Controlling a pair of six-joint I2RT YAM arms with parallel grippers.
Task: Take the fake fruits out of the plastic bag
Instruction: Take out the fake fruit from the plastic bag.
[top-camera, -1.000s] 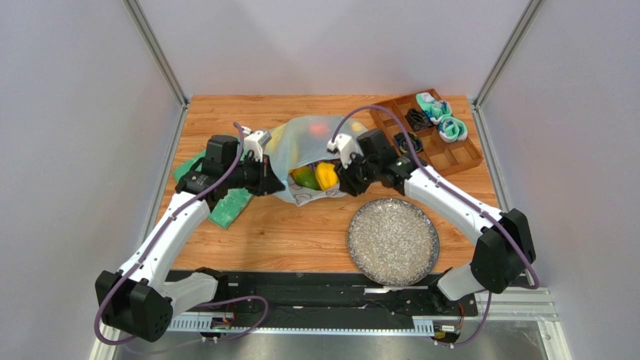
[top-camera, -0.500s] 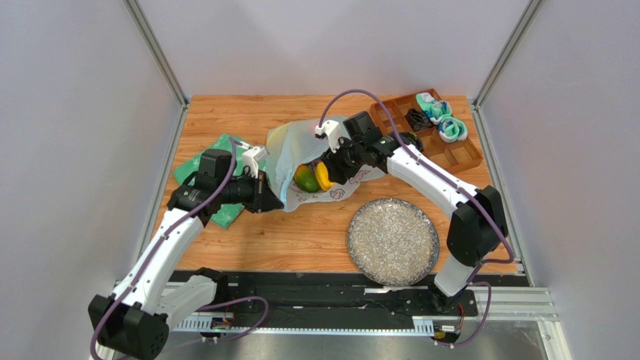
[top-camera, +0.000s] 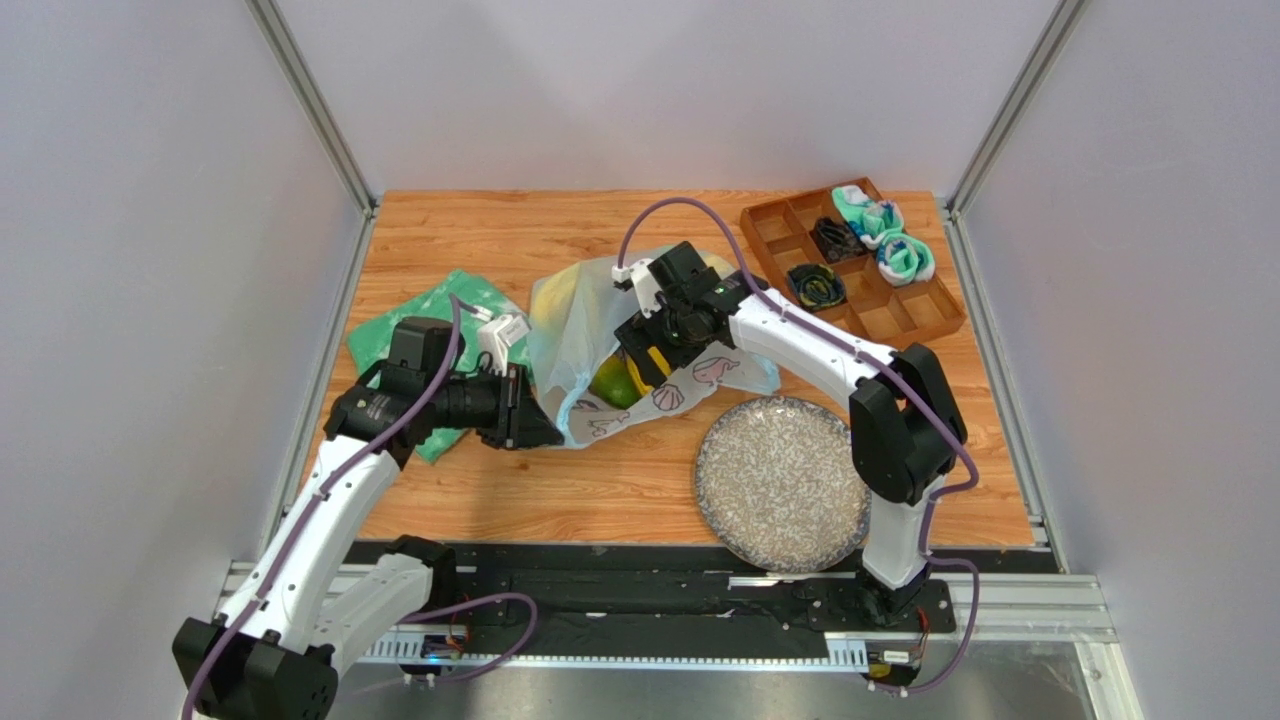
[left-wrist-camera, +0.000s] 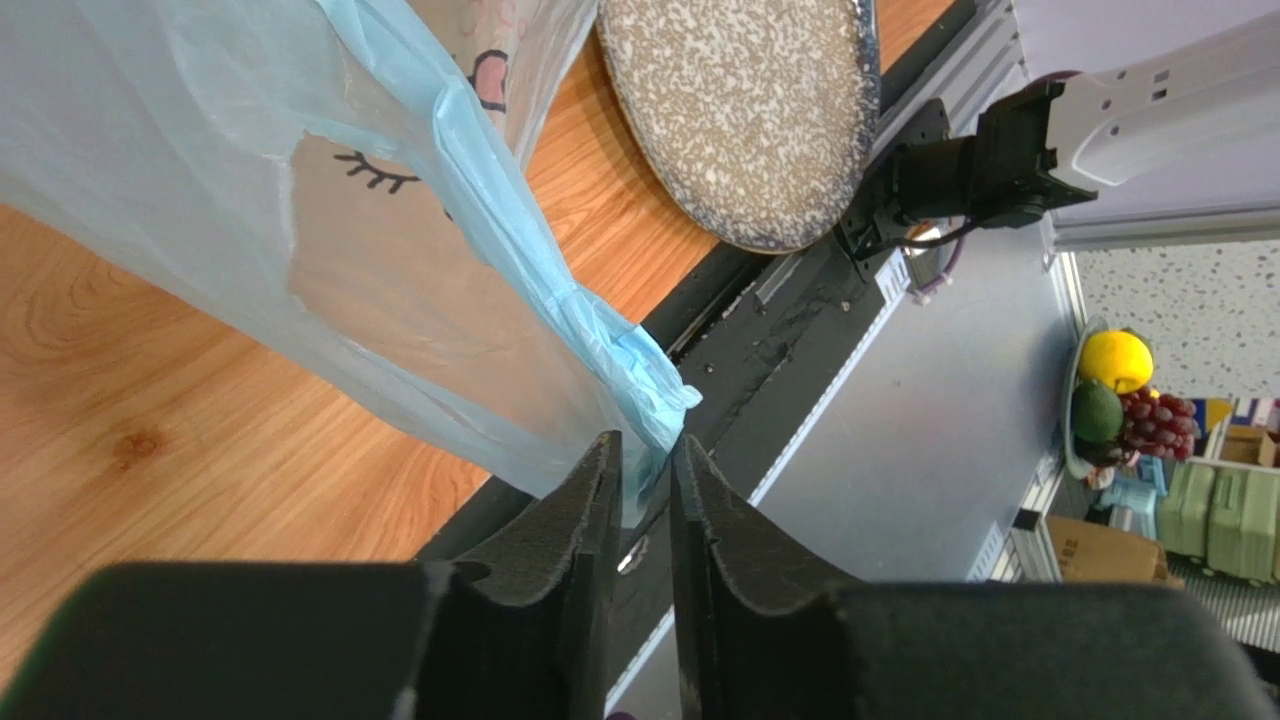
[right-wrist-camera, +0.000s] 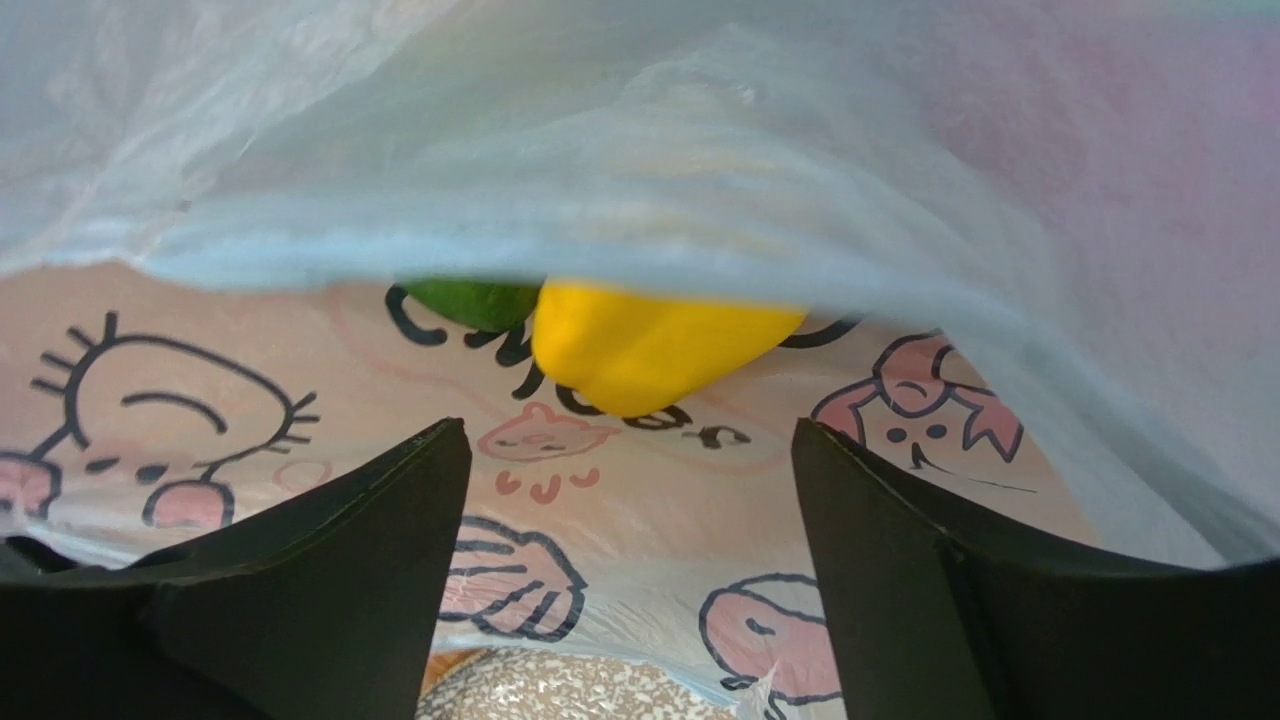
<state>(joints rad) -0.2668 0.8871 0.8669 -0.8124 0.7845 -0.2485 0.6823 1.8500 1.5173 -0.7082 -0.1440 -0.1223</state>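
The pale-blue plastic bag (top-camera: 579, 323) with pink cartoon print lies mid-table, its mouth facing the plate. Two fake fruits show in the mouth, a green one (top-camera: 609, 384) and a yellow one (top-camera: 640, 374). The right wrist view has the yellow fruit (right-wrist-camera: 646, 345) and the green fruit (right-wrist-camera: 473, 300) just ahead under the bag's upper film. My right gripper (top-camera: 643, 357) (right-wrist-camera: 628, 435) stands wide open at the mouth, holding nothing. My left gripper (top-camera: 544, 428) (left-wrist-camera: 646, 443) is at the bag's near-left corner. Its jaws are slightly apart, and the bag's bunched edge (left-wrist-camera: 639, 383) lies between the tips.
A speckled round plate (top-camera: 784, 483) (left-wrist-camera: 736, 120) sits right of the bag, near the front edge. A wooden compartment tray (top-camera: 902, 308) with rolled socks stands at the back right. A green patterned cloth (top-camera: 403, 333) lies under my left arm.
My right gripper pushed left into the bag's mouth and opened wide. My left gripper drew the bag's corner toward the front, and its jaws parted a little. The bag shifted with them.
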